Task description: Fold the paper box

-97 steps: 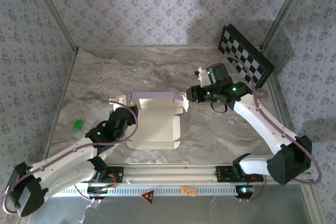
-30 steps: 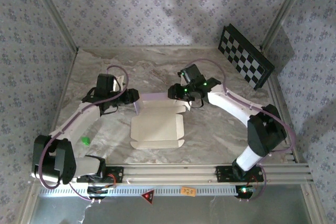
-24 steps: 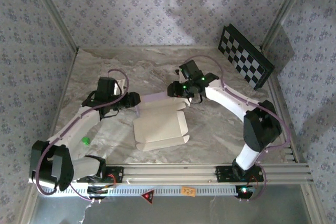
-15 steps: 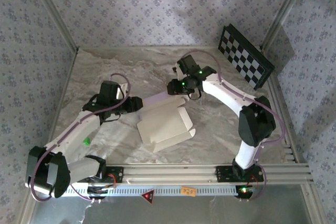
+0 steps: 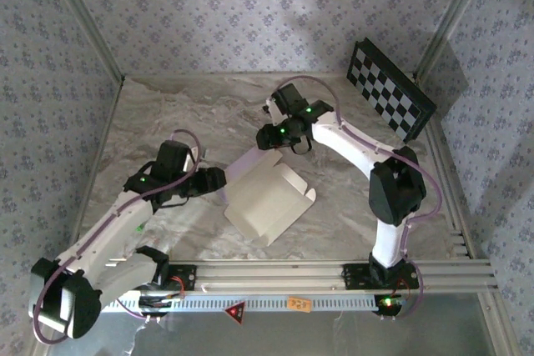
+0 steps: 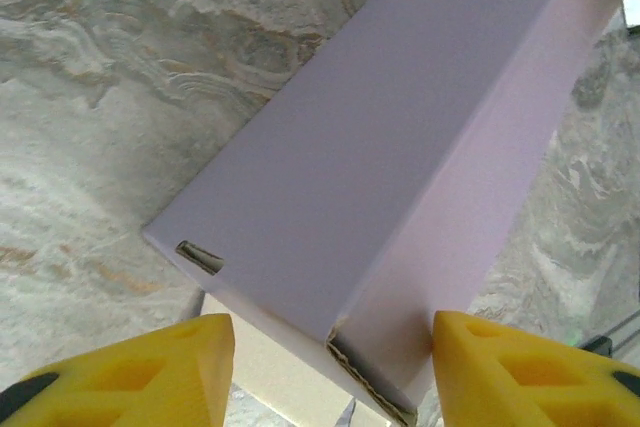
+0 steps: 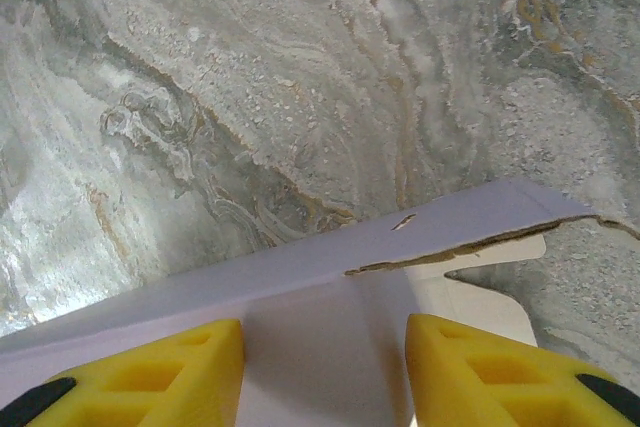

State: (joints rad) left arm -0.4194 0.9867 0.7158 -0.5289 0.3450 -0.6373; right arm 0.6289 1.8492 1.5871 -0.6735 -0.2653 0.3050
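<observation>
Card of the paper box (image 5: 271,199) lies near the middle of the marble table (image 5: 167,114), turned askew so that one corner points toward the near rail. Its cream-white inside faces up. Along its far-left edge a long lilac wall is raised from the base, running slantwise between the two arms.

At the nearer end of that wall sits the left gripper (image 5: 219,181). From its wrist camera, the yellow fingers (image 6: 130,372) stand well apart, and the end corner of the lilac wall sits in the gap between them, with a small slot cut in the card close by. I cannot tell whether either pad touches the card, and no grip shows.

At the farther end sits the right gripper (image 5: 265,139). Its yellow fingers (image 7: 500,372) are also parted, and the lilac strip runs across the gap between them, with a cream tab showing beyond a slit in the edge. They are not pinched on it.

A black-and-white checkerboard panel (image 5: 390,89) leans at the far right, well apart from the box
</observation>
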